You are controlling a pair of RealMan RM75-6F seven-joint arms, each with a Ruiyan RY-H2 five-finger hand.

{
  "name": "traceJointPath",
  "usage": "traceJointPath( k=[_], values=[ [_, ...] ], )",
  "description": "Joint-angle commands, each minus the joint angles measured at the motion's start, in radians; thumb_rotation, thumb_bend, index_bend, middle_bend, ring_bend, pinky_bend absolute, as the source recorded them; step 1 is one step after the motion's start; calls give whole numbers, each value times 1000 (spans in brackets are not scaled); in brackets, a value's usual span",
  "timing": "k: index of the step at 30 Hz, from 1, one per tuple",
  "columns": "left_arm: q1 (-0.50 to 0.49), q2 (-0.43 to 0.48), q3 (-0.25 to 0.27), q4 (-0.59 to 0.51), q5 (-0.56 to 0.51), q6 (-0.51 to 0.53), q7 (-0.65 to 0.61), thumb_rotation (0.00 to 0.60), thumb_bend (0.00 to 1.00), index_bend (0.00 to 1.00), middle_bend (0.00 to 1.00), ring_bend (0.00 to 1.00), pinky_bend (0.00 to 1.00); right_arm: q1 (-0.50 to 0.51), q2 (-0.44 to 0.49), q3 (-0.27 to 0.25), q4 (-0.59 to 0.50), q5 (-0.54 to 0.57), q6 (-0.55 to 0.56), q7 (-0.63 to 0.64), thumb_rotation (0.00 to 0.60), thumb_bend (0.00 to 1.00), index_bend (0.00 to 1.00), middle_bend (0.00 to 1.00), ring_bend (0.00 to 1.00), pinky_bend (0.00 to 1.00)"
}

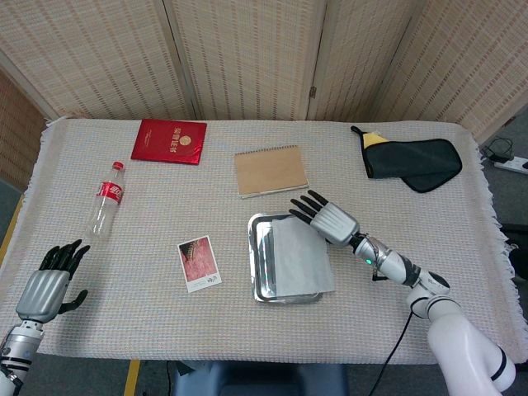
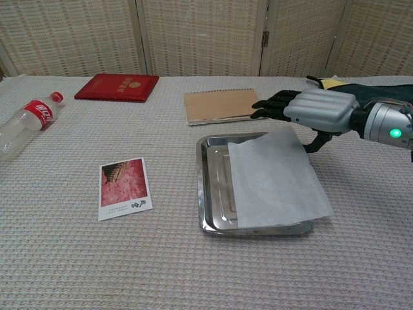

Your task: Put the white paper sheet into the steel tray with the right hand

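Lying over the steel tray (image 1: 257,264), the white paper sheet (image 1: 301,256) covers the tray's right and middle part and hides most of its floor; only the left strip, the far rim and a bit of the near rim show. The sheet's right edge and near right corner overhang the rim toward the desk's (image 1: 148,313) right side, so it rests on the rims more than flat inside. The tray sits near the middle of the desk.

The right robot hand (image 1: 326,220) hovers at the sheet's far right corner with its dark fingers (image 2: 271,106) spread and stretched out toward the notebook (image 1: 270,171). Its thumb points down just behind the paper in the chest view; whether it touches the sheet cannot be told. Nothing is held in it. The forearm runs off toward the front right corner, and the chest view cuts it at the frame edge.

The left robot hand (image 1: 47,283) is at the front left corner, fingers apart and empty, seen only from the head camera, its arm cut off at the bottom.

A photo card (image 1: 199,263) lies left of the tray, a plastic bottle (image 1: 105,200) on its side near the left edge, a red booklet (image 1: 170,141) by the far edge, and a dark mitt (image 1: 414,162) near the far right corner, partly hidden behind the right robot hand in the chest view.
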Motion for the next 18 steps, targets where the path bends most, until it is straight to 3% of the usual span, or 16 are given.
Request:
traceJointPath(
  k=[1,10,13,18],
  values=[
    [0,3,0,-2,1,0,-4,600,392,34,0,0,0,21,23,13,-81,15,-25,-58,600,449,0,0,0,0],
    [4,13,3,-11,13,12,-26,600,392,47,0,0,0,20,95,41,-226,60,-83,-227,600,449,0,0,0,0],
    [1,19,10,-25,8,-6,-34,600,393,50,0,0,0,39,172,50,-367,108,-219,-312,600,449,0,0,0,0],
    [-1,32,16,-46,19,-11,-50,600,394,55,0,0,0,57,255,103,-564,204,-337,-515,600,449,0,0,0,0]
  ],
)
